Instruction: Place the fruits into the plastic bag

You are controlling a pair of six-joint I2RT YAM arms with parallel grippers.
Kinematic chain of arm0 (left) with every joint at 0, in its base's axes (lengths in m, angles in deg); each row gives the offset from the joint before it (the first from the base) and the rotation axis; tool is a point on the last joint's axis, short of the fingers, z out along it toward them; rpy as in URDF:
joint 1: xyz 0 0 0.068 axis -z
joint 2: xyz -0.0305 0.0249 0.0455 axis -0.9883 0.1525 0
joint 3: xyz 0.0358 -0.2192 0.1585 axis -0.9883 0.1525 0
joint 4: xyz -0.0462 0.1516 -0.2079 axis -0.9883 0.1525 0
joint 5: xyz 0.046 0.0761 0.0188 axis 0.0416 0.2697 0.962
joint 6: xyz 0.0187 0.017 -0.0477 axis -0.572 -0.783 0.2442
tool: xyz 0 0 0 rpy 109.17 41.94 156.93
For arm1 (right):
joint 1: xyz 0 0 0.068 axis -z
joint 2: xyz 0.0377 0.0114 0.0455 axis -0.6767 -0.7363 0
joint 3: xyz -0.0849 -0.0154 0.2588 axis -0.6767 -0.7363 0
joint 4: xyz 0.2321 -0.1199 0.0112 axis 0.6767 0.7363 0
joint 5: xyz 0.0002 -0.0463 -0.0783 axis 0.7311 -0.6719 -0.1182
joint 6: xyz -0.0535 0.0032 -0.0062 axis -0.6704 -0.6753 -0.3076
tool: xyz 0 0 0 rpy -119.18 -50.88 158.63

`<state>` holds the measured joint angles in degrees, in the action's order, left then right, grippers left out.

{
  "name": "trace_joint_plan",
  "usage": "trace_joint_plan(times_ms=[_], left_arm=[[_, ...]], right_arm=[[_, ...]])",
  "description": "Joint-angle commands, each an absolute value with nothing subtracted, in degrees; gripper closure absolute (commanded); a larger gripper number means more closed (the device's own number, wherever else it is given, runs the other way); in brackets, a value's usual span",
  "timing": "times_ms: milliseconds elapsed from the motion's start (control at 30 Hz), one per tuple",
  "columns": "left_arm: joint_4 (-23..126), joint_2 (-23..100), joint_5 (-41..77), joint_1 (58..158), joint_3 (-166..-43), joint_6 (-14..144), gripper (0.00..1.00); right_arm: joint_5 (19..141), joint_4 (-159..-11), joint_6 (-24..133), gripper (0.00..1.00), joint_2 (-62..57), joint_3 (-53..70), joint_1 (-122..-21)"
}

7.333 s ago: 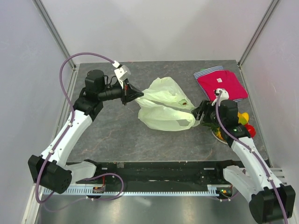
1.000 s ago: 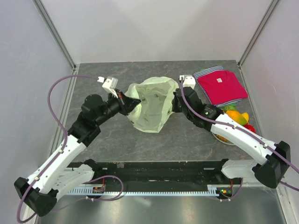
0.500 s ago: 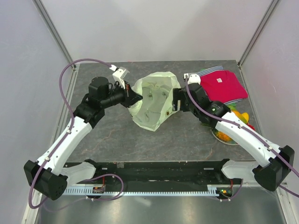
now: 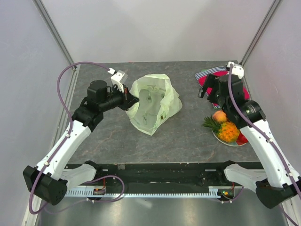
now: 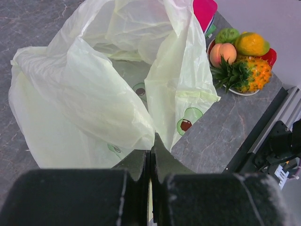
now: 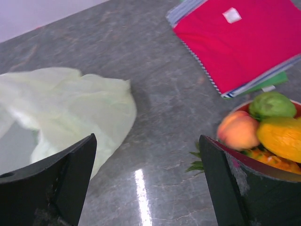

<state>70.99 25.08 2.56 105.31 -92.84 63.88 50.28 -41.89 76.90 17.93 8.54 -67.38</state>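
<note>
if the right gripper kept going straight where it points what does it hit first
The right gripper would likely meet the bare table, between the plastic bag and the peach; depth is unclear.

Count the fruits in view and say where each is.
4 sure, all on the plate: pineapple on the near side, peach by its crown, green fruit and yellow piece behind them. A red patch may be a fifth.

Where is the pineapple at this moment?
In the top view, the pineapple lies on the plate at the right of the table, with the peach just behind it.
</note>
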Motion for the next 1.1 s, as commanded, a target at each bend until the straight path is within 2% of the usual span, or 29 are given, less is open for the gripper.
trace_joint_plan(times_ms=[0, 100, 233, 633, 1067], left_arm=[[69.09, 23.84, 1.96, 105.05, -92.25, 61.28, 0.98], [69.09, 23.4, 1.79, 105.05, -91.98, 61.28, 0.98], [69.27, 23.05, 2.84, 104.96, -91.98, 60.84, 0.98], [69.88, 23.93, 3.28, 104.96, -92.16, 60.49, 0.99], [70.5, 24.72, 3.63, 104.96, -92.34, 60.14, 0.99]], right_arm=[[51.47, -37.58, 80.1, 0.02, 14.65, 9.49, -59.48], [52.96, -38.89, 82.02, 0.02, 14.38, 6.86, -52.1], [61.31, -44.43, 89.39, 0.02, 17.45, 0.27, -40.16], [61.14, -41.11, 103.47, 0.02, 20.01, -7.22, -28.27], [62.11, -39.87, 109.8, 0.05, 17.46, -10.29, -24.04]])
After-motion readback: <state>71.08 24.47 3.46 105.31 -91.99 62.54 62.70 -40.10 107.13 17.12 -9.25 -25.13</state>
